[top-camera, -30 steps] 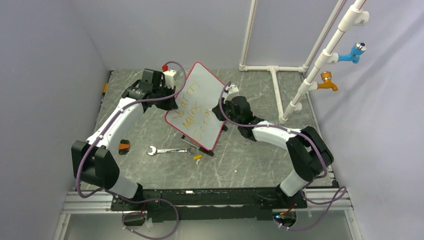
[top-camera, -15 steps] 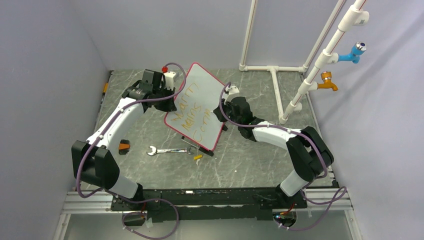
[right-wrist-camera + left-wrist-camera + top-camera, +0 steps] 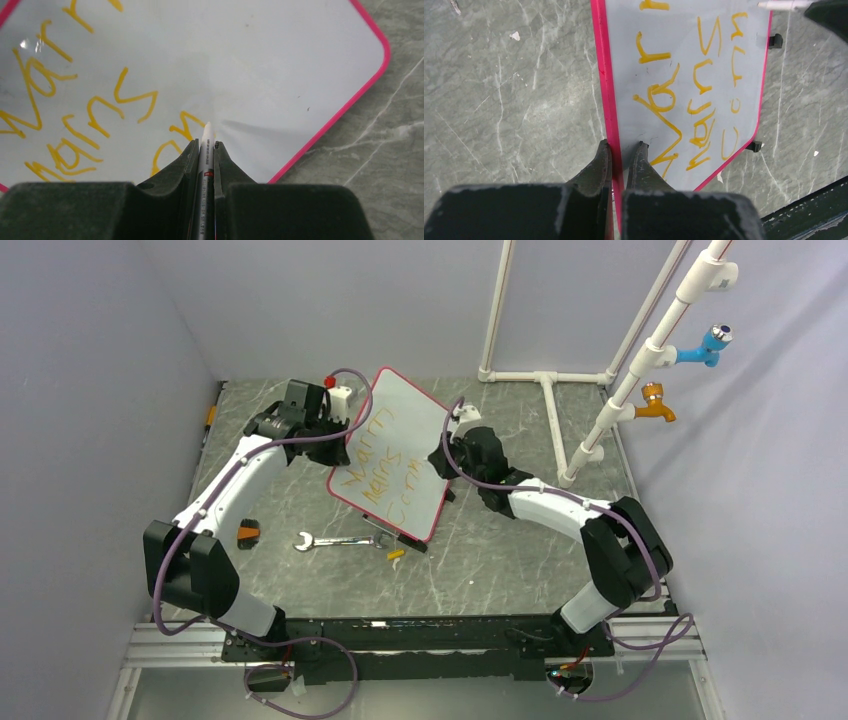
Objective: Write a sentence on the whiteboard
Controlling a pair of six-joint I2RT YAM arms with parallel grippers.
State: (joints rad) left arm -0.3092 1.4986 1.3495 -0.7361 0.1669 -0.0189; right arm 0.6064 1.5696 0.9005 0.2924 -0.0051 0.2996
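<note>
While its rim is clamped by the left pincer point(image 3: 620, 152), the whiteboard point(image 3: 405, 430) is held tilted, long axis far-to-near; a marker point(image 3: 205, 162), gripped in the right pincer point(image 3: 204, 146), is seen only in wrist views.

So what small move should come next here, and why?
Probably drag the marker tip onward to extend the short third line of orange lettering: the right gripper grips it at the whiteboard, which the left gripper clamps by its rim.
</note>
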